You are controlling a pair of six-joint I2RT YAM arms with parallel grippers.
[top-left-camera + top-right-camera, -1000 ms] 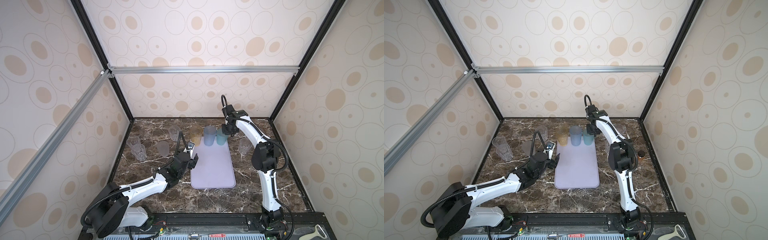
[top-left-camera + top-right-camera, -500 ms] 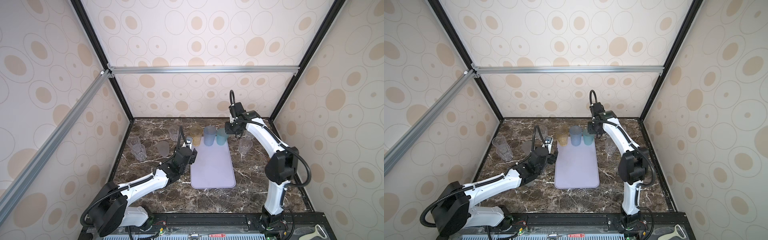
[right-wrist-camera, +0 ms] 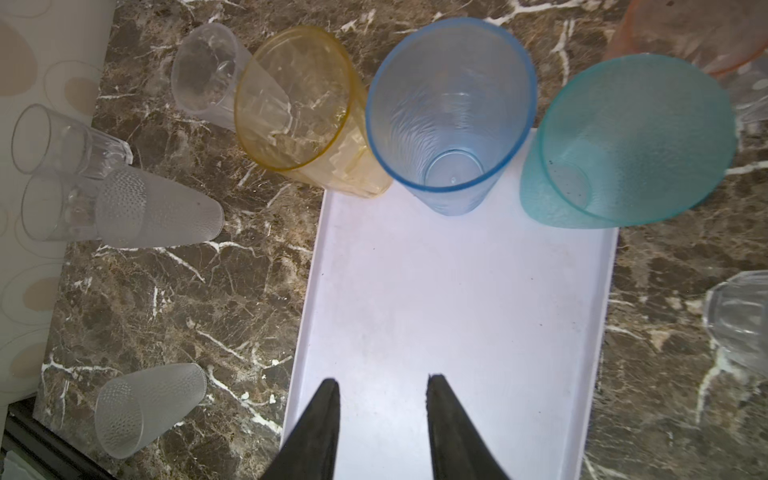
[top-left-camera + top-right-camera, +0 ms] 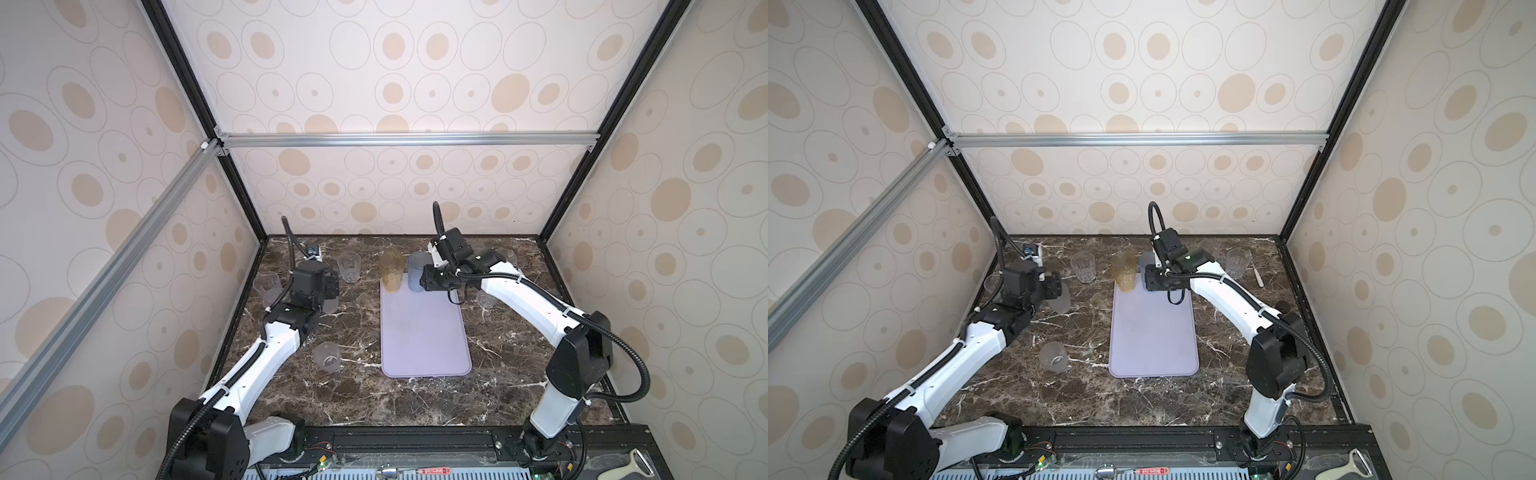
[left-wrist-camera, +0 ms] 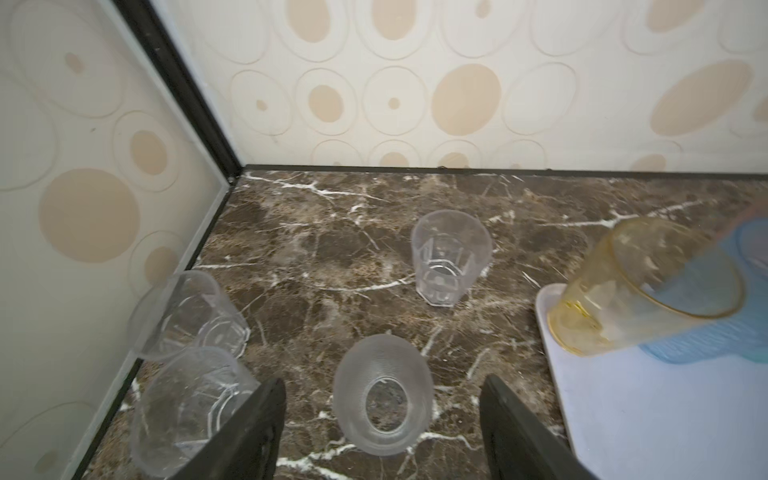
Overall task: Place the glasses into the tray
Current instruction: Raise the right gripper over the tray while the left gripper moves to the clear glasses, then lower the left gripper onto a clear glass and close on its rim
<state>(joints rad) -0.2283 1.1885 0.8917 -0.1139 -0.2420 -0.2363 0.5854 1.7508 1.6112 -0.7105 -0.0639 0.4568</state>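
My left hand (image 5: 382, 380) gapes over a short frosted tumbler (image 5: 382, 411); my right hand (image 3: 382, 378), parted and empty, hovers above the pale lavender tray (image 3: 457, 291).

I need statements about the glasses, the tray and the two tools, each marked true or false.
1. The tall amber translucent tumbler stands in a corner of the pale lavender rectangular tray. True.
2. The tall teal translucent tumbler stands on the tray beside the tall blue translucent tumbler. True.
3. The right tool grips the blue tumbler. False: it is open and empty above the tray.
4. The left tool is shut. False: it is open, a short frosted glass showing between its jaws.
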